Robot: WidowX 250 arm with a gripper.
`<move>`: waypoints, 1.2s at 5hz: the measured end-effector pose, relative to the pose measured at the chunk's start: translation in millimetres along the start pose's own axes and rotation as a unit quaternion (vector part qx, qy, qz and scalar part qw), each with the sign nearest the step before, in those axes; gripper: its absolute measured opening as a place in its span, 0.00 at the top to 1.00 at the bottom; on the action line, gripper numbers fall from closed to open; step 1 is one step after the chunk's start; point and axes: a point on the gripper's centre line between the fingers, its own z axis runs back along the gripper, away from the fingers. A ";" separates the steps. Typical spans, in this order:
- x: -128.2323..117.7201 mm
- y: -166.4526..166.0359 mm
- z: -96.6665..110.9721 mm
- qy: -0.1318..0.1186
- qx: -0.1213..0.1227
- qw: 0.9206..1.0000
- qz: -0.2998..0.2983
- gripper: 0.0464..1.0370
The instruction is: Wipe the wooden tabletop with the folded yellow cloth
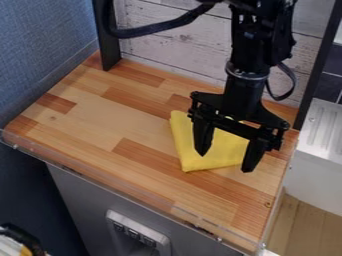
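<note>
Counter (143, 162) of wooden blocks has a clear strip (87, 175) along its near edge, perhaps to keep things from slipping off. Farther in, toward the right side, a yellow cloth (204, 159) lies flat and seems folded to stay compact, with the black gripper (226, 162) pointing down over it, fingers spread wide and nothing between them; pale boards (174, 50) stand behind, likely as a backstop.
</note>
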 end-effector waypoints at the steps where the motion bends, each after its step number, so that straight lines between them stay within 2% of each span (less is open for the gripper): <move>1: 0.3 1.0 -0.4 0.001 -0.001 1.000 0.003 0.04; 4: 14.6 17.5 1.2 -0.030 -0.012 0.998 0.045 0.04; 6: 26.7 22.1 11.5 -0.050 -0.014 0.996 0.068 0.04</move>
